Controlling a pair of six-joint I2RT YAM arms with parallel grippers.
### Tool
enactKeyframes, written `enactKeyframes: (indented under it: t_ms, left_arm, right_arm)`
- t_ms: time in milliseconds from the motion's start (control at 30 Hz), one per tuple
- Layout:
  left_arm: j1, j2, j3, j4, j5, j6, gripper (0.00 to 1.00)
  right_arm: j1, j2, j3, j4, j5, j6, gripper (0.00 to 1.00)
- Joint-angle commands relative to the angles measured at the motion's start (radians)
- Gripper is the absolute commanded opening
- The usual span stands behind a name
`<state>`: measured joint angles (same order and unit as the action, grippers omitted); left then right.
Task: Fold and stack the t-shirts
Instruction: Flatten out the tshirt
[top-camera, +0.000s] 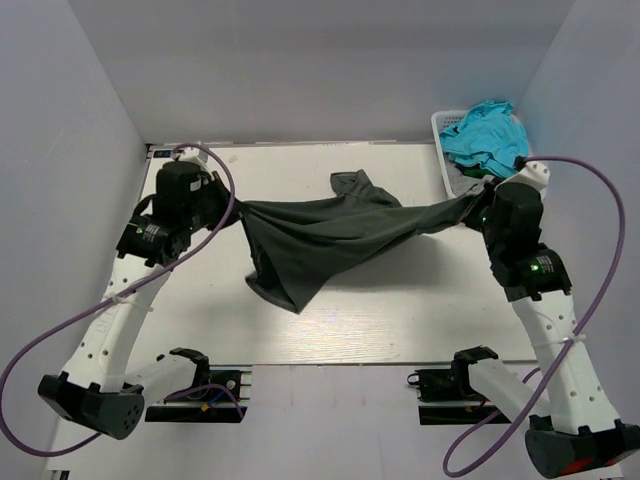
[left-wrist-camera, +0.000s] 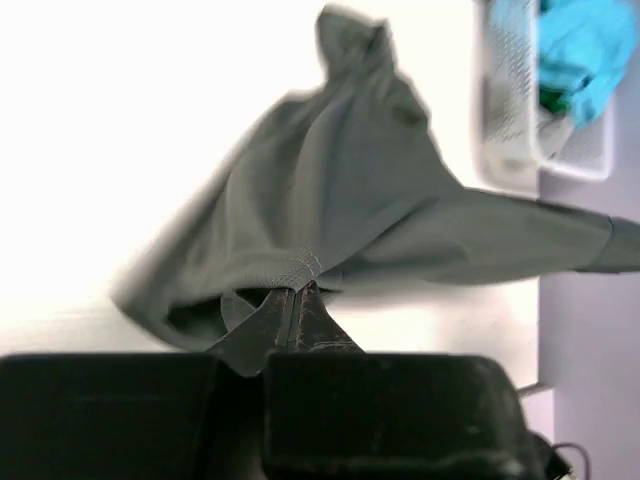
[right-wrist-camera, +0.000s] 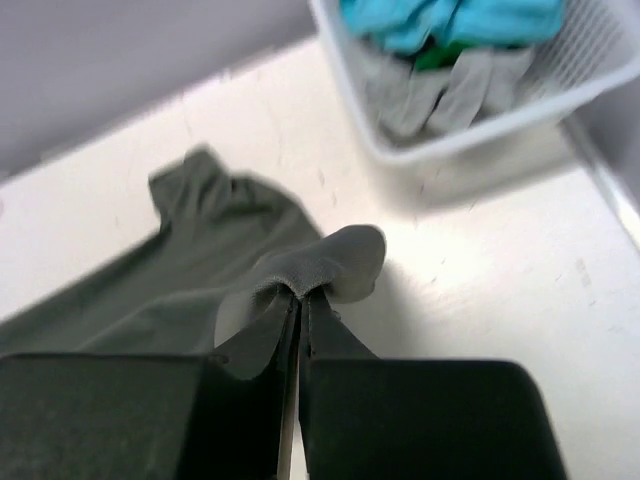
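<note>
A: left pincer (left-wrist-camera: 297, 297) status?
B: clamped flat on a hem of the dark tee (top-camera: 330, 235), with cloth bunched between the tips.
A: right pincer (right-wrist-camera: 302, 297)?
B: same. It's pinched shut on a rolled fold at the tee's other end.
A: where does the tee sit?
B: strung between the two, across the middle of the counter (top-camera: 420, 320). The left end is near the counter's left edge and the right end is just beside the basket (top-camera: 438, 120). The span sags in the middle. One corner droops to the near side and a flap points at the far wall. Can't tell how much of it touches the counter.
A: the rest?
B: all in the basket, at the far right corner. The turquoise tee (top-camera: 487, 135) is heaped on top and spills over the rim. The pale grey tee (right-wrist-camera: 430, 90) is under it, pressed against the lattice wall, with a bit of green showing between them.
</note>
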<state>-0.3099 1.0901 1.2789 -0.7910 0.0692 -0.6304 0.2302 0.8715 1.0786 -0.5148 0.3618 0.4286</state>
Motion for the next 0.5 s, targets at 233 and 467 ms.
enactKeyframes:
  t_ms: [233, 467]
  left_arm:
    - [0.006, -0.045, 0.299, -0.166, -0.247, 0.017, 0.0]
    - [0.006, -0.067, 0.412, -0.214, -0.289, 0.008, 0.0]
  right_arm:
    - [-0.002, -0.052, 0.265, 0.068, 0.317, -0.163, 0.0]
    - [-0.009, -0.118, 0.368, 0.071, 0.315, -0.182, 0.0]
